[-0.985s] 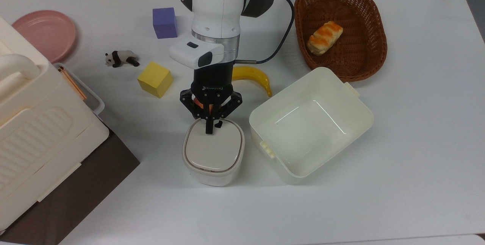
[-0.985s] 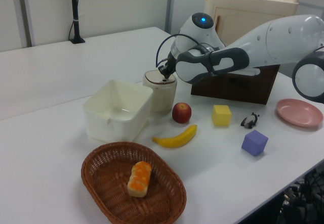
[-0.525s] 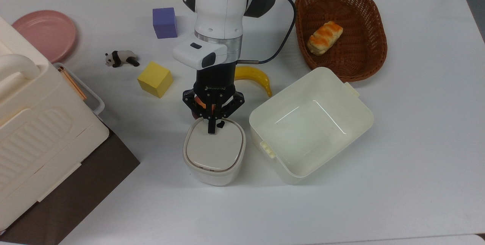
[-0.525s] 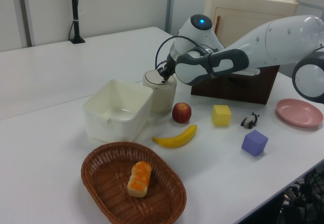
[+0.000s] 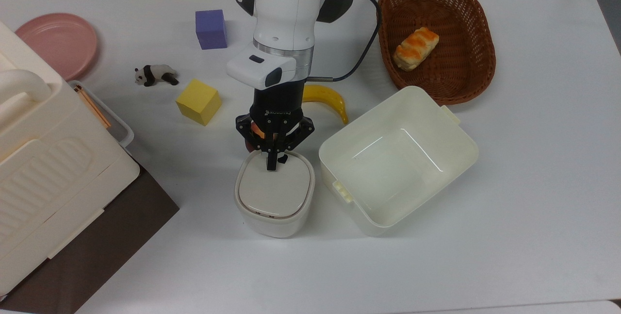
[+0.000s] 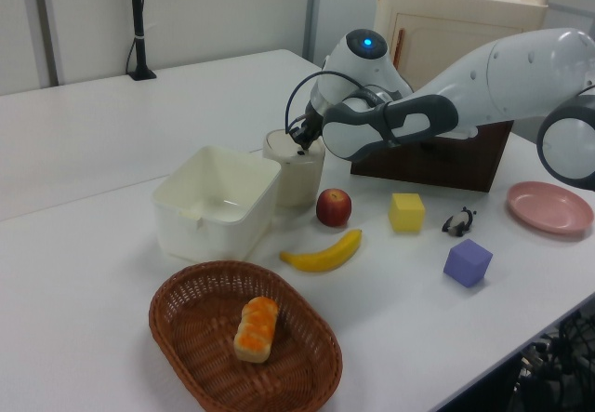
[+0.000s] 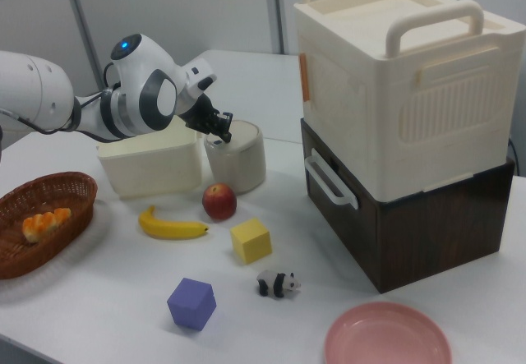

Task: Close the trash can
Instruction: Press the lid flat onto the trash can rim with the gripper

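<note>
The trash can (image 5: pixel 274 202) is a small cream-white bin standing mid-table, and its flat lid lies level on the rim. My gripper (image 5: pixel 271 165) points down at a slant with its fingers shut together, the tips resting on the lid's far edge beside a small dark button (image 5: pixel 282 158). From the left view the trash can (image 6: pixel 296 172) has the gripper (image 6: pixel 299 143) on its top. In the right view the gripper (image 7: pixel 220 137) touches the top of the trash can (image 7: pixel 240 162). Nothing is held between the fingers.
A lidless cream tub (image 5: pixel 451 151) sits close on the top view's right of the bin. A red apple (image 6: pixel 334 206) and a banana (image 5: pixel 330 98) lie just behind it. A yellow cube (image 5: pixel 198 101), panda figure (image 5: pixel 155 75), purple cube (image 5: pixel 211 28), pink plate (image 5: pixel 58 44), bread basket (image 5: pixel 480 57) and big ribbed box (image 5: pixel 48 168) surround them.
The arm has drifted slightly toward the top view's right while the shut fingertips stayed on the lid. The lid still sits flat.
</note>
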`<state>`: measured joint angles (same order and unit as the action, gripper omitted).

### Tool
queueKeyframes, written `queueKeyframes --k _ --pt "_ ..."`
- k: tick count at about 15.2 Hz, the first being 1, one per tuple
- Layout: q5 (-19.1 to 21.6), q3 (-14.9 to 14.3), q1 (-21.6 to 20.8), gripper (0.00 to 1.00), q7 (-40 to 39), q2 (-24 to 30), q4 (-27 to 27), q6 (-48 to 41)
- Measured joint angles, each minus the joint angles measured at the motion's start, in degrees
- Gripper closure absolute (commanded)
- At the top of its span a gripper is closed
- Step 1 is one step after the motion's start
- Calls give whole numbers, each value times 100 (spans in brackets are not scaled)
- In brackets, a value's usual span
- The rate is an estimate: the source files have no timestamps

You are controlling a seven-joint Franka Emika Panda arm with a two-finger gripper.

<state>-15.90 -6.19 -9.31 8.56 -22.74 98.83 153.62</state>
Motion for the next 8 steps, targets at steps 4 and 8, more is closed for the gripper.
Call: queueKeyframes --k 4,8 --pt "-114 5 -6 100 0 30 39 0" --pt "-113 4 -3 75 245 47 42 -1"
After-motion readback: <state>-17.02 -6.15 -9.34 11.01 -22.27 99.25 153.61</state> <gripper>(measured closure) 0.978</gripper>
